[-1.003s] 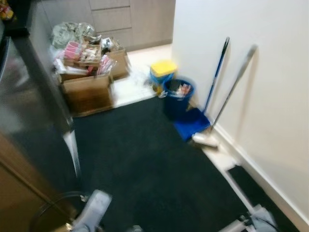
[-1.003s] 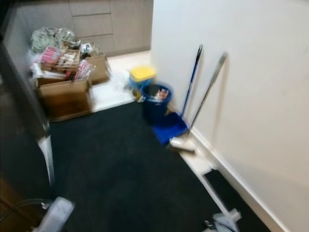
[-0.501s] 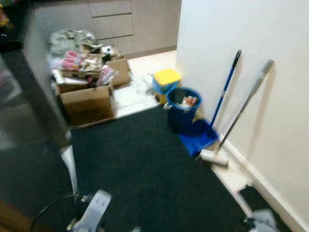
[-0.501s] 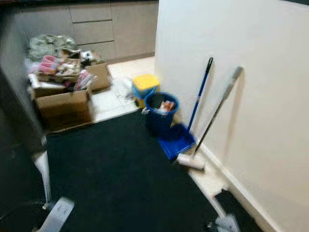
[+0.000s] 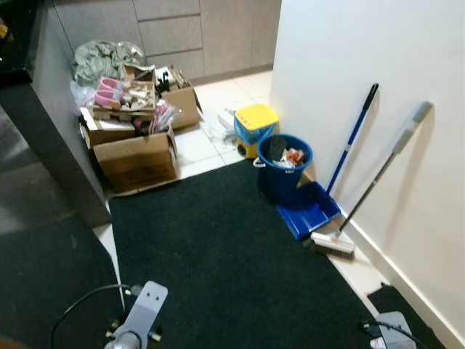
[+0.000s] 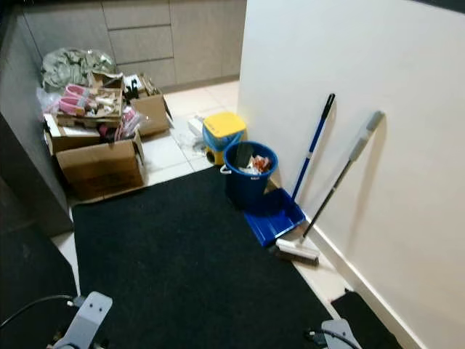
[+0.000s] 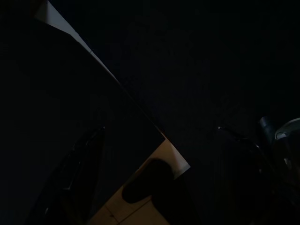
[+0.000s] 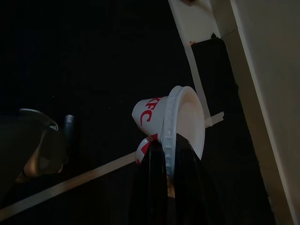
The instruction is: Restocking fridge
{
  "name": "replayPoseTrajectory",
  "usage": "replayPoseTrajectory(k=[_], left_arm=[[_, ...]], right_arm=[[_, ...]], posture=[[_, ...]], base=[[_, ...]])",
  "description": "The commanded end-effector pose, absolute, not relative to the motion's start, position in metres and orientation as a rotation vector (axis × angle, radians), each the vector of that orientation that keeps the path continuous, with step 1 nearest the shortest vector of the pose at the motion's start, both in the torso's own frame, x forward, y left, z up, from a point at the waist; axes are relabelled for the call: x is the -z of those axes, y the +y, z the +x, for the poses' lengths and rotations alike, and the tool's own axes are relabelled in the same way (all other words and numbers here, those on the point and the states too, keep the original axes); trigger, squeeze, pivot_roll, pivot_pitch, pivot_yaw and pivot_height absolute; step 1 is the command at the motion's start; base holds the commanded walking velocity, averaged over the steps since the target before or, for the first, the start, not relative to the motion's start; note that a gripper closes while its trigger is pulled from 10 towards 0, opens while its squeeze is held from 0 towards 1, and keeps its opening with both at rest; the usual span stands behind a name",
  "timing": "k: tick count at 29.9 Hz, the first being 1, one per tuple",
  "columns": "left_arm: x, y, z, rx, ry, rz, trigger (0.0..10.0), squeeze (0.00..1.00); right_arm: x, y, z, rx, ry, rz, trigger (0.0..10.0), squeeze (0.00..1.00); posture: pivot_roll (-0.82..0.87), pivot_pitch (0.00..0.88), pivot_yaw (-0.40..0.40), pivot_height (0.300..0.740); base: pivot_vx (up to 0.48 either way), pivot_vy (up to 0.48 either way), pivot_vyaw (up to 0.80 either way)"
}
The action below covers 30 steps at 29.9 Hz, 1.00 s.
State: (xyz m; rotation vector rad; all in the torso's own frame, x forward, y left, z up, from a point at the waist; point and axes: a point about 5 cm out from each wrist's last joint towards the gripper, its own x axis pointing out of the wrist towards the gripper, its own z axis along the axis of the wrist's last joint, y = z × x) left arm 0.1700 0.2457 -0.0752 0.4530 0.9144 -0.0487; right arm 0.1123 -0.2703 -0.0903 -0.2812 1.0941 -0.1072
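Two arms hang low at the robot's sides. The right gripper (image 8: 168, 176) has its black fingers pressed together on the rim of a white KFC tub (image 8: 171, 121) with a lid, held on its side above the dark mat (image 5: 232, 262). The left gripper (image 7: 84, 178) hangs in deep shade beside a dark panel, and I cannot tell whether its fingers are spread or closed.

Nearest on the floor, the mat covers most of the ground ahead, with pale floor along its right edge at the foot of a white wall (image 5: 378, 87). Against that wall lean a broom (image 5: 363, 196), its head on the floor, and a blue dustpan (image 5: 309, 211) with a long handle. Just beyond stand a blue bucket (image 5: 283, 163) holding rubbish and a yellow-lidded box (image 5: 256, 123). Farther left, cardboard boxes (image 5: 134, 142) sit stacked on the tiles, heaped with packets and pink items, with a bag of grey stuff behind. Grey drawers (image 5: 171, 33) close the far end. A tall dark surface (image 5: 51, 167) rises along the left; it may be the fridge, though I cannot be sure.

The step in hand looks like carrying the tub toward the fridge. The next move calls for turning to face the fridge and keeping the tub level enough that the lid stays on.
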Motion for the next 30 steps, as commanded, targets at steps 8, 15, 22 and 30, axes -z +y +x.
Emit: replayPoseTrajectory(k=[8, 15, 22, 30], left_arm=[[0.0791, 0.24, 0.1651, 0.067, 0.933, 0.446, 10.0, 0.0], [0.0796, 0.2383, 0.165, 0.072, 0.932, 0.448, 10.0, 0.0], [0.0799, 0.2386, 0.1641, 0.073, 0.936, 0.454, 10.0, 0.0], [0.081, 0.2392, 0.1617, 0.072, 0.947, 0.458, 10.0, 0.0]], right_arm=[[0.0906, -0.2718, 0.1098, 0.114, 1.102, -0.28, 10.0, 0.0], [0.0905, -0.2722, 0.1096, 0.109, 1.104, -0.287, 10.0, 0.0], [0.0906, -0.2723, 0.1094, 0.107, 1.107, -0.287, 10.0, 0.0], [0.0905, -0.2725, 0.1095, 0.11, 1.107, -0.288, 10.0, 0.0]], posture=[[0.0, 0.0, -0.035, 0.706], [0.0, 0.0, -0.036, 0.706], [0.0, 0.0, -0.036, 0.706], [0.0, 0.0, -0.036, 0.706]], base=[[0.0, 0.0, 0.28], [0.0, 0.0, 0.8], [0.0, 0.0, 0.8], [0.0, 0.0, 0.8]])
